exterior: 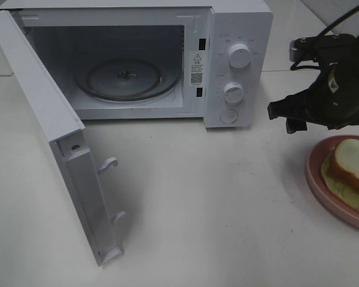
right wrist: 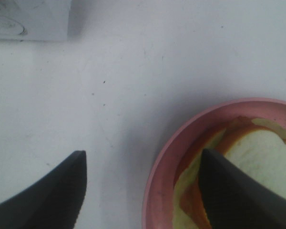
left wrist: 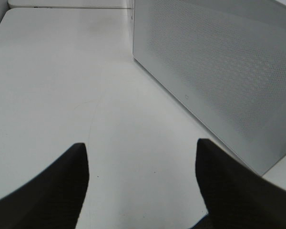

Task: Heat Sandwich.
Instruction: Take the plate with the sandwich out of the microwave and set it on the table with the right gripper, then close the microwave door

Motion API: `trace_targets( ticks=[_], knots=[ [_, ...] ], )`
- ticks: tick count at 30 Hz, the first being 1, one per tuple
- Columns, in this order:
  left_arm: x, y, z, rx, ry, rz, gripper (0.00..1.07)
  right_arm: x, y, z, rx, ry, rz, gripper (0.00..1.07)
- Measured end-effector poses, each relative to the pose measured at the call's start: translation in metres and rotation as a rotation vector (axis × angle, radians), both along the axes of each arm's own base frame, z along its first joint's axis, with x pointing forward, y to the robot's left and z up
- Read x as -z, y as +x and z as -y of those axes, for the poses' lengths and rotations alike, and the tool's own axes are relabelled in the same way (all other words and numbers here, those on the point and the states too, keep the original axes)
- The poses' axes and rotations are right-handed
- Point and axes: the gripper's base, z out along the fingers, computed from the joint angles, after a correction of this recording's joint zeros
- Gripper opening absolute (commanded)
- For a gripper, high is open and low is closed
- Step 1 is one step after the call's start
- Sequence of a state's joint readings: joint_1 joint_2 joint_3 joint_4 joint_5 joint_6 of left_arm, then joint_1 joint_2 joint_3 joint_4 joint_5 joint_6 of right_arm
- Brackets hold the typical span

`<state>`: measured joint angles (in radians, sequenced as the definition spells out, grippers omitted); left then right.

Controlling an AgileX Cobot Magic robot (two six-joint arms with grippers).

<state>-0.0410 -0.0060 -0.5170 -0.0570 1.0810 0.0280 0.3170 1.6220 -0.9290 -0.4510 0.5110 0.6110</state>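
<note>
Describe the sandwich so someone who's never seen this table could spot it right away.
Start at the white microwave with its door swung open, then look past its knob panel toward the right-hand edge of the table. There sits a round pink plate, and on it lies the sandwich. It is the only food here: white bread, tan-brown crust, pale yellow-green filling sticking out underneath.

1. The right gripper (right wrist: 142,191) hangs over a white table (right wrist: 133,86), its two dark fingers (right wrist: 47,195) spread wide with nothing between them.
2. A pink plate (right wrist: 157,191) sits on the table; its rim lies in the gap between the fingers.
3. The sandwich (right wrist: 262,157) rests on the plate, white bread with brown crust and a pale yellow-green layer beneath.
4. One finger overlaps the sandwich in view.
5. A corner of a white microwave (right wrist: 28,19) shows at the far edge.
</note>
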Motion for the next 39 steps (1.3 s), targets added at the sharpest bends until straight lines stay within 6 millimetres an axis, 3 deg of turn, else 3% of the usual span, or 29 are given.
trace_targets(
  ticks=[10, 17, 24, 33, 34, 38, 39],
  knots=[
    [0.000, 0.000, 0.000, 0.000, 0.000, 0.000, 0.62, -0.040, 0.004, -0.012, -0.074, 0.042, -0.177, 0.67],
    [0.000, 0.000, 0.000, 0.000, 0.000, 0.000, 0.62, -0.082, 0.002, -0.009, -0.108, 0.059, -0.249, 0.67],
    [0.000, 0.000, 0.000, 0.000, 0.000, 0.000, 0.62, -0.092, -0.006, 0.000, -0.138, 0.160, -0.376, 0.66],
    [0.000, 0.000, 0.000, 0.000, 0.000, 0.000, 0.62, -0.137, -0.037, 0.005, -0.175, 0.212, -0.246, 0.65],
    [0.000, 0.000, 0.000, 0.000, 0.000, 0.000, 0.62, -0.151, -0.049, 0.008, -0.182, 0.219, -0.195, 0.65],
    [0.000, 0.000, 0.000, 0.000, 0.000, 0.000, 0.62, -0.161, -0.070, 0.013, -0.187, 0.225, -0.152, 0.65],
    [0.000, 0.000, 0.000, 0.000, 0.000, 0.000, 0.62, -0.163, -0.084, 0.016, -0.189, 0.227, -0.135, 0.65]
  ],
)
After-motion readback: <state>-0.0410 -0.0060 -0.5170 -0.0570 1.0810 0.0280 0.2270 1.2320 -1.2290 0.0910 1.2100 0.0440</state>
